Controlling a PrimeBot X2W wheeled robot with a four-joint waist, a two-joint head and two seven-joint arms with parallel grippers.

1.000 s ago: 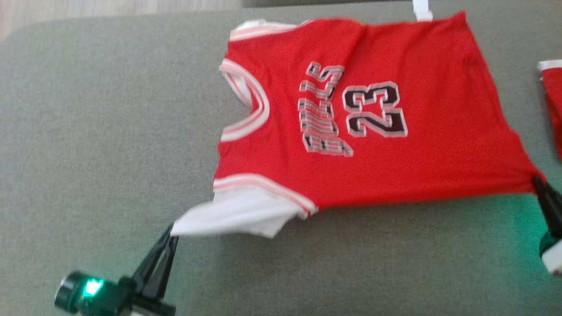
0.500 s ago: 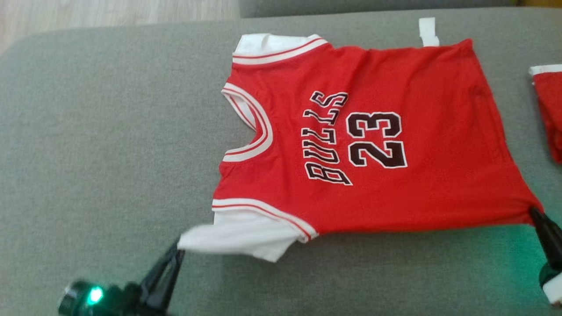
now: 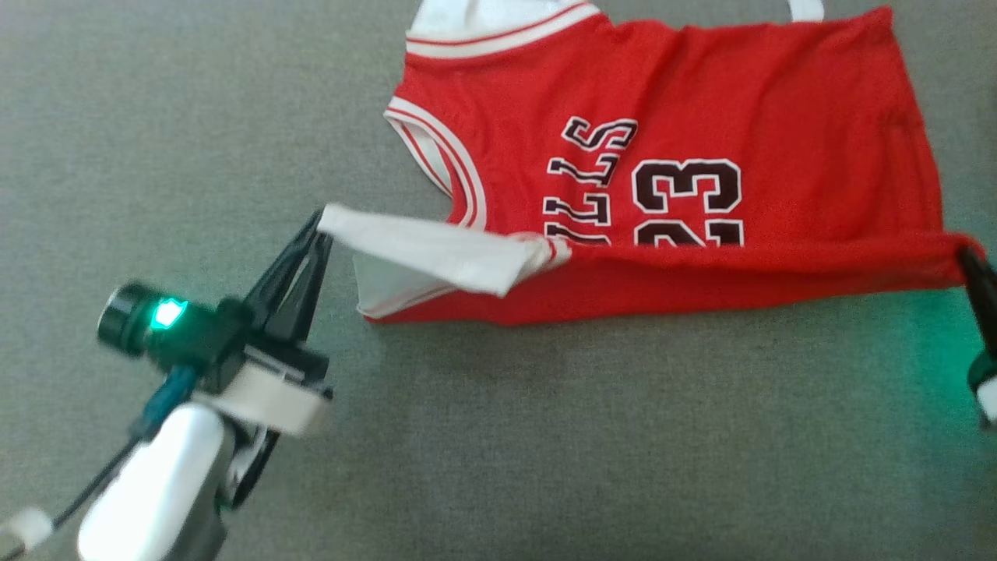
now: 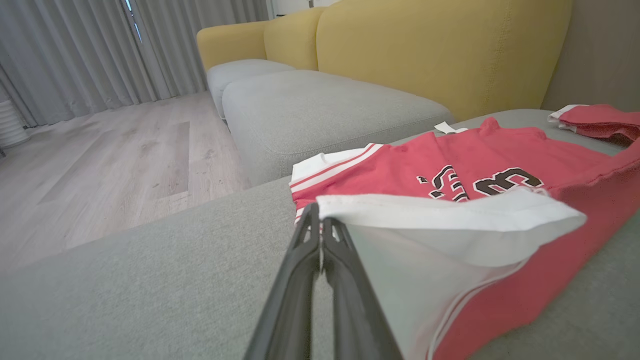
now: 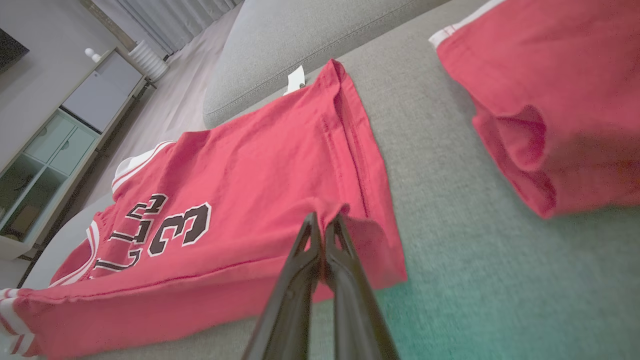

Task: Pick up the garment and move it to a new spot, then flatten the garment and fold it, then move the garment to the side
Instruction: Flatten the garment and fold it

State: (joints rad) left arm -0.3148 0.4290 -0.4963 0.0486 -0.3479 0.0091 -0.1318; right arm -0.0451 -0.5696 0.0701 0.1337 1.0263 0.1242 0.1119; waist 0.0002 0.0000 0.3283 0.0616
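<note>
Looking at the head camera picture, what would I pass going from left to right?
The left gripper with green light, jaws shut on white sleeve → red basketball jersey numbered 23 → right gripper pinching its hem corner.

Red jersey, near edge lifted

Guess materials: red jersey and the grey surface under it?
The jersey looks like a thin, matte knit, cotton or polyester unclear: it drapes limp and folds softly. The grey cushion looks like matte woven upholstery: a flecked, coarse weave shows.
</note>
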